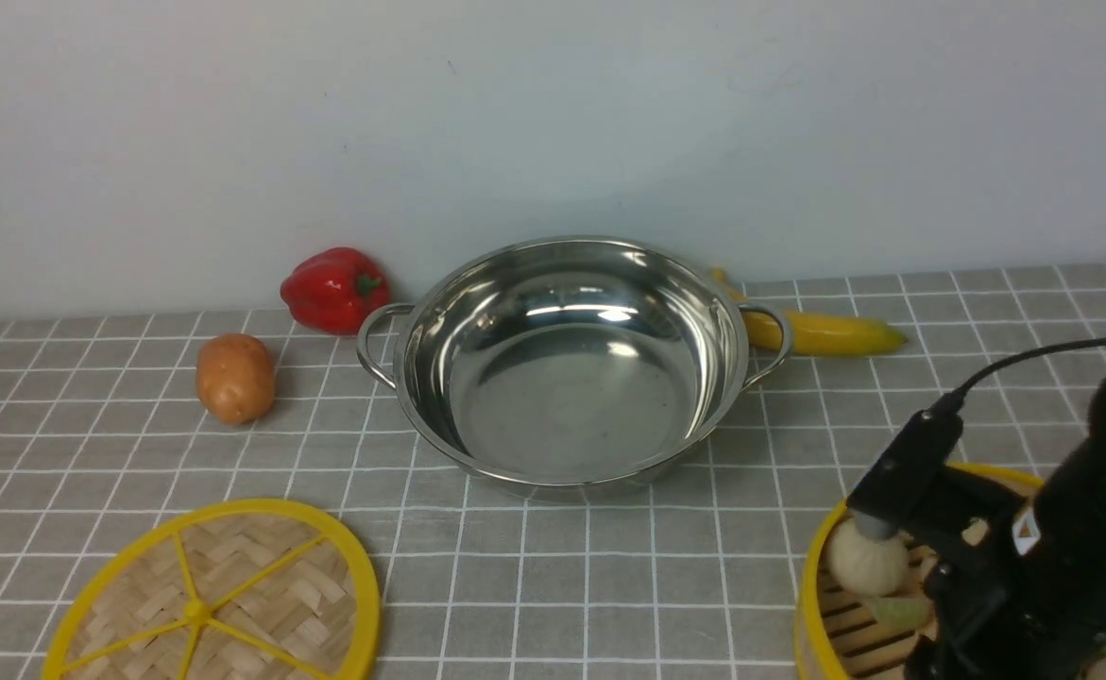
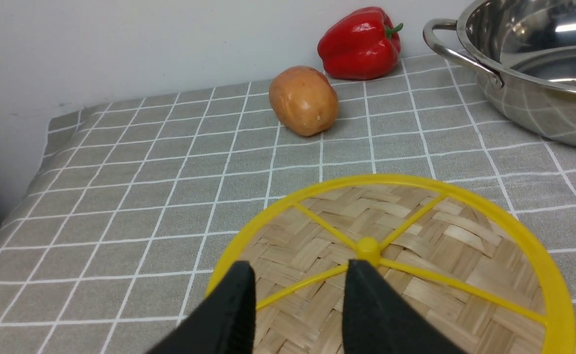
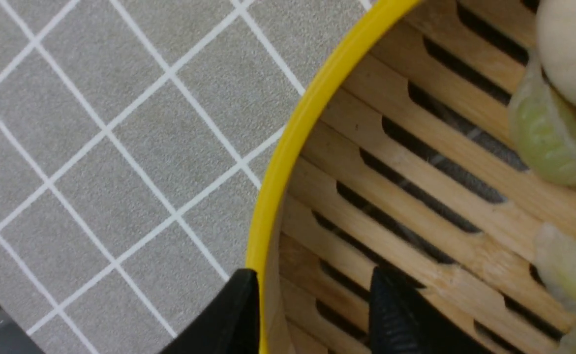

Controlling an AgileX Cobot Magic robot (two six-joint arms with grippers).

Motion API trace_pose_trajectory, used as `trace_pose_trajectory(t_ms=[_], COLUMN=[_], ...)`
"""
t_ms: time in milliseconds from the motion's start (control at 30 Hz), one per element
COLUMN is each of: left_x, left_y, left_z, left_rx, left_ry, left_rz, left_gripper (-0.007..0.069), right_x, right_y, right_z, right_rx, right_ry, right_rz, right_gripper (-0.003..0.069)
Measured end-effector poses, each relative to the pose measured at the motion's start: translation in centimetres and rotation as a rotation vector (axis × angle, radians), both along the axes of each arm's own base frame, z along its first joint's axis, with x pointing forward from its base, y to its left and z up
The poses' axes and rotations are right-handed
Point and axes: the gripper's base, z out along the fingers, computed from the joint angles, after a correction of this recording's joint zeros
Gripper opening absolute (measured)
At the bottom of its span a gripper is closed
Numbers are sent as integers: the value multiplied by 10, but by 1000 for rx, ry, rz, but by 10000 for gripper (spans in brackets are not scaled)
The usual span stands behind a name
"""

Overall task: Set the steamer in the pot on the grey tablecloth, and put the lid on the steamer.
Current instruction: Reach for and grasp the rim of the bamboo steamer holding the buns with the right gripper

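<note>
Pot: stands empty on the grey tablecloth, mid-desk and toward the far edge; both loop handles are in view; nothing rests in it.

Steamer: sits at the near right corner of the desk, well apart from the pot, flat on the cloth; a pale bun and greenish dumplings lie on its slatted floor.

Lid: lies flat at the near left corner of the desk, spokes up, not on the steamer.

Right jaws: wide, set astride the steamer's wall; one finger is outside the yellow rim and the other inside over the slats; not yet pinched on it.

Left jaws: partly parted and holding nothing; they hang well above the table, short of the lid on its near side, with a spoke showing between them.

Other stock: red pepper by the far edge, left of the pot; potato nearer the left edge; banana behind the pot's right handle.

Progress, as judged: neither step is done; the grasp on the steamer looks about to be taken. Left to do: close on the wall, lift, carry to the pot, seat it; then pick up the lid and cap the steamer.
</note>
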Motion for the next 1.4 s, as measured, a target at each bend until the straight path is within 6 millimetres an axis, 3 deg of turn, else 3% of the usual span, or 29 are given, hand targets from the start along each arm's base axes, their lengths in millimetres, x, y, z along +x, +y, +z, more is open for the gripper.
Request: trace_pose_trajectory(t_ms=[200,500,1033,1167,1200,1233,1400], left_x=[0,0,0,0,0,0,0], left_y=[0,0,0,0,0,0,0], left_z=[0,0,0,0,0,0,0], left_rx=[0,0,0,0,0,0,0], left_ry=[0,0,0,0,0,0,0], left_rz=[0,0,0,0,0,0,0], left_gripper=[244,244,244,244,244,244,244], right_x=[6,-3,0,0,-1,-1,0], right_y=[8,24,23,23,23,23,22], right_z=[-10,-17,-30,-29,-29,-29,-25], right_rx=[-15,-37,-96,-99,-99,-101,-105], right_ry=[40,61,86,101,112,119,93], right_rz=[28,110,101,71,62,46,21], right_gripper=[319,319,307,193,96,64,67])
